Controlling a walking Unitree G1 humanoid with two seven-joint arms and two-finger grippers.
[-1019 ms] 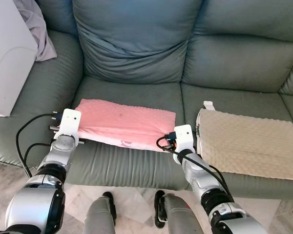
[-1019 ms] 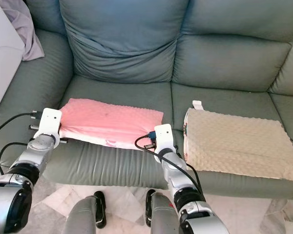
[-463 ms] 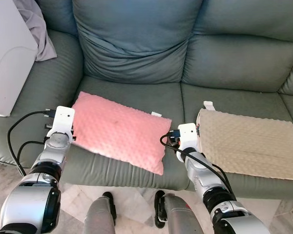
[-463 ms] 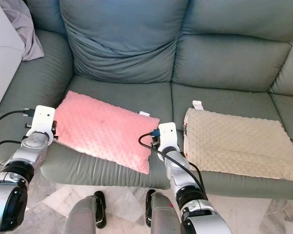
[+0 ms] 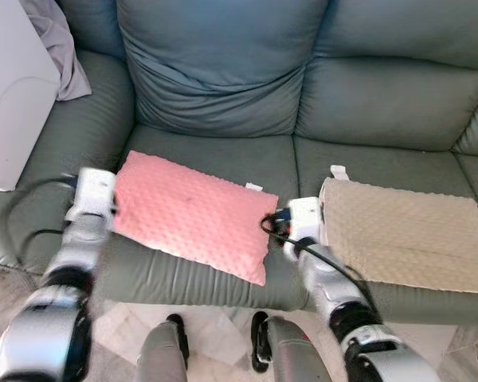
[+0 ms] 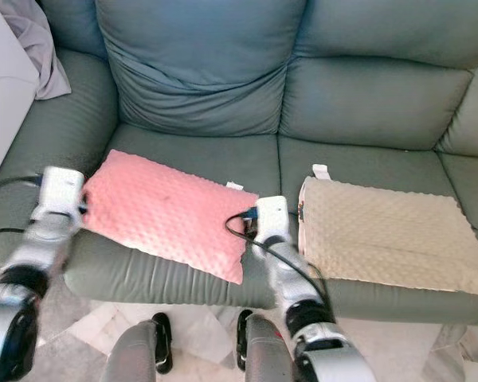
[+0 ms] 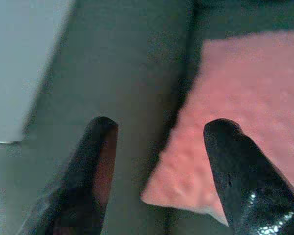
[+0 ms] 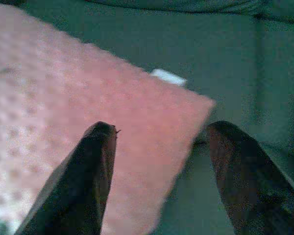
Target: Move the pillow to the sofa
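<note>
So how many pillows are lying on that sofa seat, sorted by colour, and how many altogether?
Pink dimpled fabric pillow: 1
Beige dimpled fabric pillow: 1
Total: 2, both lying flat on the grey-green leather sofa. The left gripper and right gripper are open, one at each end of the pink pillow.

No words, numbers or brand marks can be read anywhere. The small white tag point(image 5: 254, 187) at the pink pillow's point(image 5: 187, 215) 2 o'clock corner and the white tag point(image 5: 338, 171) on the beige pillow point(image 5: 406, 231) look blank.
</note>
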